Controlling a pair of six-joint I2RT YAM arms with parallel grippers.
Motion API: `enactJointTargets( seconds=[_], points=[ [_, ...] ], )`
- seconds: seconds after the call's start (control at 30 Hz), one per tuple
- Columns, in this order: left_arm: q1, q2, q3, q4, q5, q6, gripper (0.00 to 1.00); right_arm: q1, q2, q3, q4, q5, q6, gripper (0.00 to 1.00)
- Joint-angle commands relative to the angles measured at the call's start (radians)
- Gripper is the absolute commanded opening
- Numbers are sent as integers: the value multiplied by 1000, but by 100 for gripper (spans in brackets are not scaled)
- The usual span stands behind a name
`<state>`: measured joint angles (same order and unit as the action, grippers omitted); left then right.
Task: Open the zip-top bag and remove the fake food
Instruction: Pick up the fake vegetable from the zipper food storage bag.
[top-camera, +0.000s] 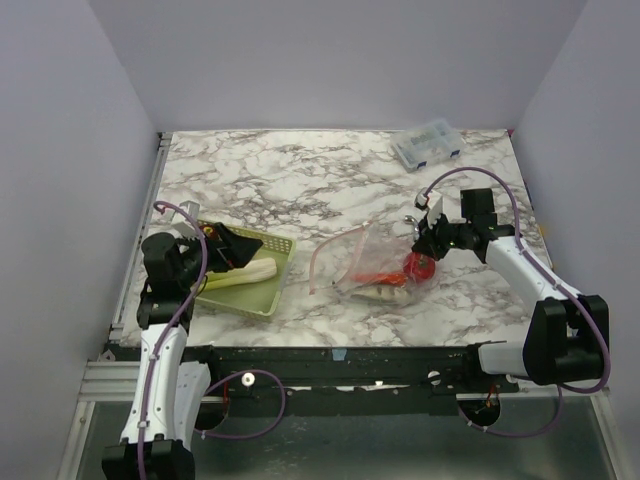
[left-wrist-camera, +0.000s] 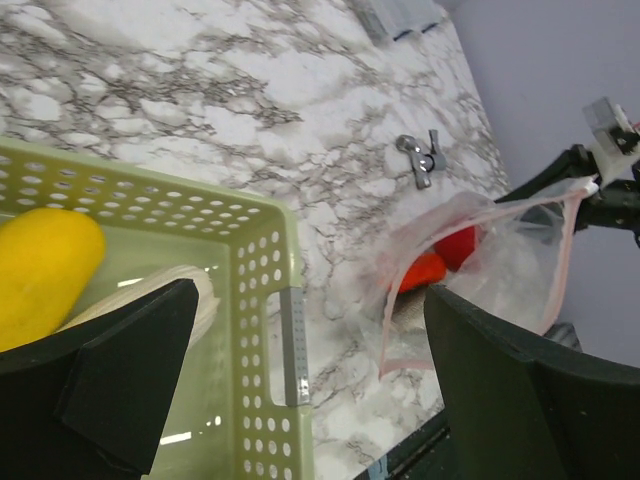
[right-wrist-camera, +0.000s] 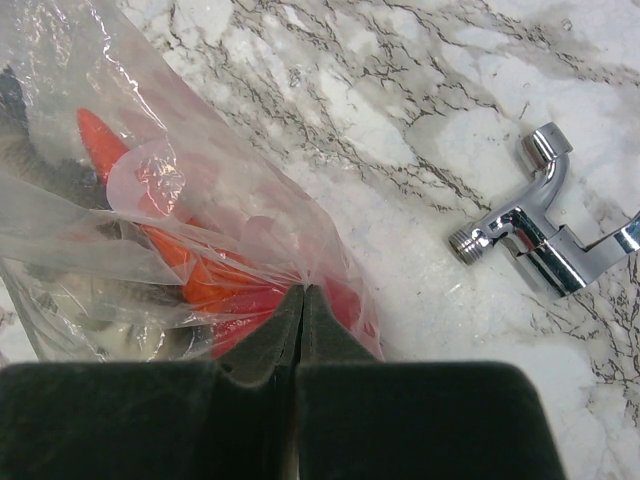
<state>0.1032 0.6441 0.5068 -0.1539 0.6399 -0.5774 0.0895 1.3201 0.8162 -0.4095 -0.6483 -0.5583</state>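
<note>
at the zip-top bag's (top-camera: 372, 262) right edge, right gripper (top-camera: 425, 242) tight on plastic; left gripper (top-camera: 238, 247) wide, empty, above the basket (top-camera: 276, 239)

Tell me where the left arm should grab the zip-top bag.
Grip the pink zip strip at the left, open end of the bag, coming from the basket side. The right gripper pinches the opposite end, and the strip seems to arch upward there, so fingers can close around it.
</note>
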Motion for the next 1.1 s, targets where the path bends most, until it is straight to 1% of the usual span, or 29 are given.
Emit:
enactJointTargets(
  seconds=[0.0, 0.1, 0.17, 0.37, 0.47, 0.77, 1.07],
  points=[
    [-16, 10, -22, 65, 193, -34, 99, -7, 14, -2, -12, 5, -15, 0],
    [-62, 9, -23, 68, 197, -27, 99, -7, 17, -3, -12, 6, -15, 0],
    [-123, 8, -22, 71, 181, -21, 99, -7, 18, -2, -12, 7, -16, 1],
    [-317, 13, 15, 33, 62, 34, 99, -7, 24, -1, -14, 9, -16, 1],
    [-389, 21, 29, 21, 14, 58, 99, -6, 27, -1, -14, 9, -17, 1],
    [-544, 58, 75, -17, -103, 128, 99, -7, 32, 0, -17, 8, -20, 0],
    [-660, 150, 123, -14, -178, 134, 99, -7, 30, 2, -21, 6, -23, 0]
  ],
)
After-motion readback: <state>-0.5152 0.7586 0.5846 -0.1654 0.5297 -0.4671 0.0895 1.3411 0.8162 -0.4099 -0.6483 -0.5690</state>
